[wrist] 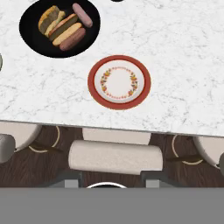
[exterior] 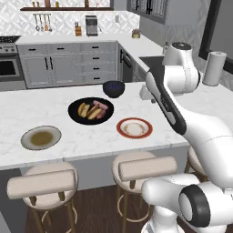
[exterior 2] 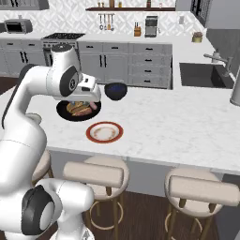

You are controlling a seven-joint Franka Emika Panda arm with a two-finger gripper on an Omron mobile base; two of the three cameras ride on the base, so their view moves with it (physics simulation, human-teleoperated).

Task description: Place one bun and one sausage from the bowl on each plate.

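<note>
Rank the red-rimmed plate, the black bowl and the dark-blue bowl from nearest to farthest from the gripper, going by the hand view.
From the gripper:
1. Red-rimmed plate: straight ahead, near the counter edge.
2. Black bowl: farther in, toward the view's upper left.
3. Dark-blue bowl: farthest, cut off by the view's top edge.

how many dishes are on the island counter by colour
black bowl: 1
dark-blue bowl: 1
grey-rimmed plate: 1
red-orange-rimmed plate: 1
total: 4
</note>
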